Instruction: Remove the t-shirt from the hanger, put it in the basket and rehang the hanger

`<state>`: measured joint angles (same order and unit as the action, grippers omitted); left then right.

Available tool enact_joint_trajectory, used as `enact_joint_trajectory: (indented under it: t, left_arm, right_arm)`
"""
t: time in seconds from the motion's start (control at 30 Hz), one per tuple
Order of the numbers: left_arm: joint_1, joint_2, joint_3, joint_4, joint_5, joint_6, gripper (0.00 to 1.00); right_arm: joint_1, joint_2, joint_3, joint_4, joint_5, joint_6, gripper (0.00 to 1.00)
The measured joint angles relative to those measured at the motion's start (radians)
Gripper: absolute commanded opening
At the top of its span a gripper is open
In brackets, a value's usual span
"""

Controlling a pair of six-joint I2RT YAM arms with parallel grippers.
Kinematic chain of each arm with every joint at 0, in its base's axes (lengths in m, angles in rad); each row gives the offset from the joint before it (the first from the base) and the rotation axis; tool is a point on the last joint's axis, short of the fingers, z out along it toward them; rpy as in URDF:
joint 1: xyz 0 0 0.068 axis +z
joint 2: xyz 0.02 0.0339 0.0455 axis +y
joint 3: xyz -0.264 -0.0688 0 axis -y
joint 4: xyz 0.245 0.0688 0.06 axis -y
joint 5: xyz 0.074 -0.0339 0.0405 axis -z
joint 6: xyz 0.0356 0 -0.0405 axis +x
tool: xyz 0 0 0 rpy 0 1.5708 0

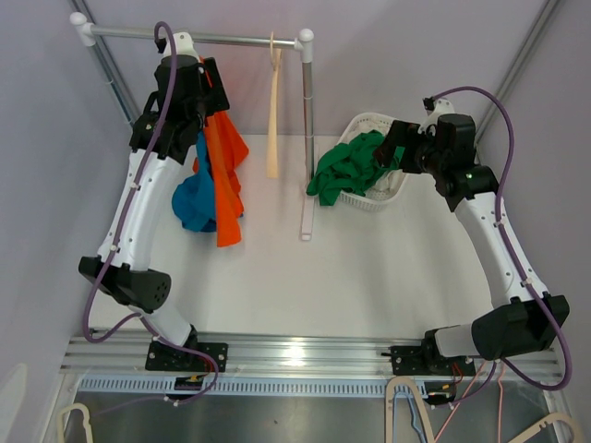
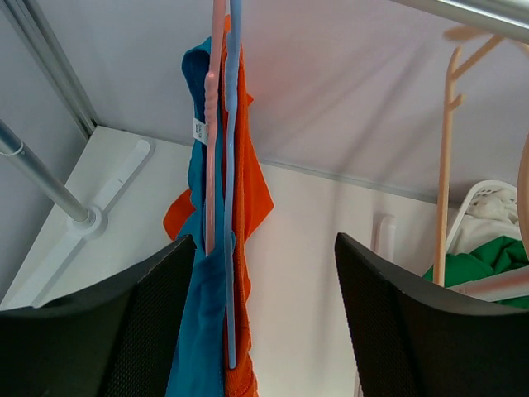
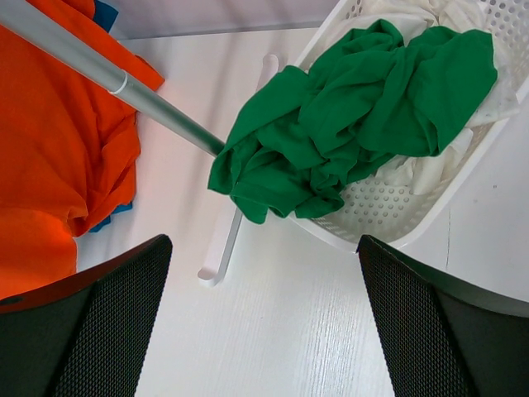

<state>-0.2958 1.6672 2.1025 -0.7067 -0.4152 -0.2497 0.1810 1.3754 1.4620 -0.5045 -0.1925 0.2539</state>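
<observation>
The left end effector (image 2: 264, 244) was raised close under the silver metal rail (image 1: 231, 39) of the clothes rack, its two black fingers spread apart and gripping nothing. In the left wrist view, the gap between those fingers framed two garments hanging side by side: a bright orange t-shirt (image 2: 250, 190) and a teal-blue t-shirt (image 2: 197, 331). A thin pink plastic hanger (image 2: 215, 124) and a thin light-blue plastic hanger (image 2: 231, 207) ran down in front of them; which hanger carried which shirt could not be told. Both shirts hung from the rail's left part, their lower ends above the white counter (image 1: 351, 277). Further right on the rail hung a bare beige hanger (image 1: 273, 111).

The right end effector (image 3: 264, 244) hovered above the counter near a white perforated plastic basket (image 3: 388, 215), fingers wide apart and holding nothing. A crumpled green t-shirt (image 3: 347, 116) lay in the basket, spilling over its rim toward the rack's upright pole (image 3: 107, 74).
</observation>
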Motion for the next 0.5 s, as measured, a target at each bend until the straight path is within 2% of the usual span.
enact_joint_trajectory:
  t: [0.5]
  left_arm:
    - [0.004, 0.000, 0.000, 0.001, 0.038, -0.023, 0.69]
  right_arm:
    - [-0.001, -0.005, -0.009, 0.001, -0.001, 0.000, 0.99]
